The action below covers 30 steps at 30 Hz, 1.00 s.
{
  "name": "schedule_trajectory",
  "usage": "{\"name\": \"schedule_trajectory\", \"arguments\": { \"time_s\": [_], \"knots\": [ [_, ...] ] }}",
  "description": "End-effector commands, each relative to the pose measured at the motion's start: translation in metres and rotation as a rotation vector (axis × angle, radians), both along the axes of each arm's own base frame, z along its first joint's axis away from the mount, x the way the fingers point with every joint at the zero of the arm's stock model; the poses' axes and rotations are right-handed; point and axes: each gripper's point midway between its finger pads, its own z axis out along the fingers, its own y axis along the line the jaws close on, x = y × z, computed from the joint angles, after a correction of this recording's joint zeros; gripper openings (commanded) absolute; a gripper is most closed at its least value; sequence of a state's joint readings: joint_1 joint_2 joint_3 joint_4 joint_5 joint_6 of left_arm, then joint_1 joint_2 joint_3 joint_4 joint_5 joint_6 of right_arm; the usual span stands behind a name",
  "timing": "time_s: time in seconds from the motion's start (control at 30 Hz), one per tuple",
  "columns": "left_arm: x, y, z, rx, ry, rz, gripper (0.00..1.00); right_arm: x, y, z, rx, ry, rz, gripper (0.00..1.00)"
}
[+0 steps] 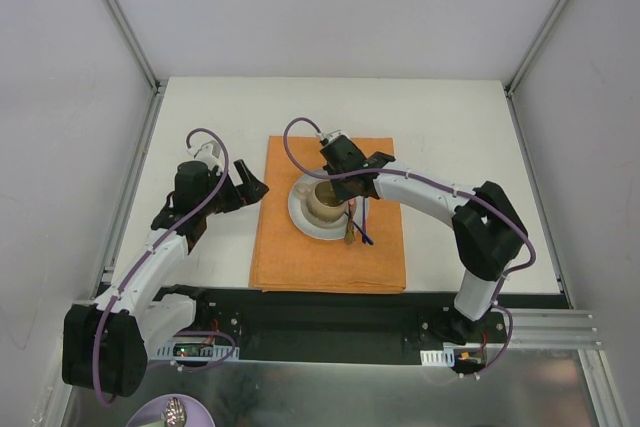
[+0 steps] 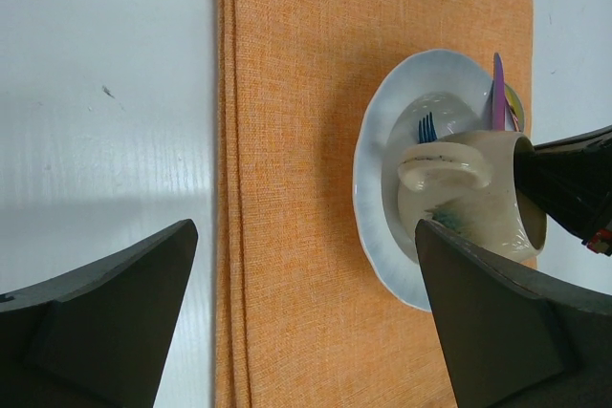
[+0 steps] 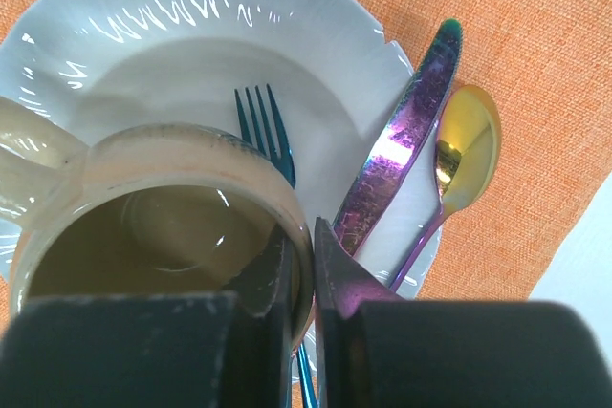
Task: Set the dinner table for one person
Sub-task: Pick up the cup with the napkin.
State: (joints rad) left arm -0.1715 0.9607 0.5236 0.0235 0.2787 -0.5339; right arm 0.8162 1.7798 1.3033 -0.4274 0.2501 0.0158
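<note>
A beige mug (image 1: 324,201) is over a white plate (image 1: 302,217) on the orange placemat (image 1: 328,257), which lies on the white dinner table (image 1: 450,127). My right gripper (image 3: 304,255) is shut on the mug's rim (image 3: 287,207), one finger inside and one outside. A blue fork (image 3: 268,131), an iridescent purple knife (image 3: 402,140) and a gold spoon (image 3: 469,150) lie on the plate's right side. My left gripper (image 1: 250,187) is open and empty above the placemat's left edge (image 2: 225,236); the left wrist view also shows the mug (image 2: 469,188) and the plate (image 2: 378,198).
Metal rails (image 1: 130,197) run along the table's sides. White walls enclose it. A purple dish (image 1: 175,413) sits below the near edge by the left arm's base.
</note>
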Motion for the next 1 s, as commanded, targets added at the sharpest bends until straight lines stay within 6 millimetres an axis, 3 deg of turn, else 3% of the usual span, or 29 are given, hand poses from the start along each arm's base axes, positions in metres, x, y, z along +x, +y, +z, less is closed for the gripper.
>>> {"name": "schedule_trajectory", "arguments": {
  "time_s": [0.0, 0.3, 0.5, 0.67, 0.8, 0.97],
  "knots": [
    [-0.002, -0.001, -0.002, 0.017, -0.01, -0.01, 0.99, 0.002, 0.011, 0.006, 0.028, -0.008, 0.01, 0.01],
    [-0.002, 0.001, -0.004, 0.02, -0.004, -0.003, 0.99, 0.003, 0.015, 0.015, 0.033, -0.037, 0.021, 0.01],
    [-0.002, 0.001, -0.008, 0.02, 0.01, 0.001, 0.99, 0.006, 0.017, 0.052, 0.075, -0.088, 0.022, 0.01],
    [-0.001, 0.0, -0.007, 0.02, 0.008, -0.002, 0.99, 0.014, 0.017, 0.097, 0.119, -0.166, 0.002, 0.01],
    [-0.001, 0.001, -0.006, 0.021, 0.005, 0.001, 0.99, 0.021, 0.008, 0.124, 0.1, -0.241, -0.004, 0.01],
    [-0.002, 0.001, -0.008, 0.022, 0.008, 0.001, 0.99, 0.035, -0.016, 0.143, 0.06, -0.312, -0.087, 0.01]
  ]
}}
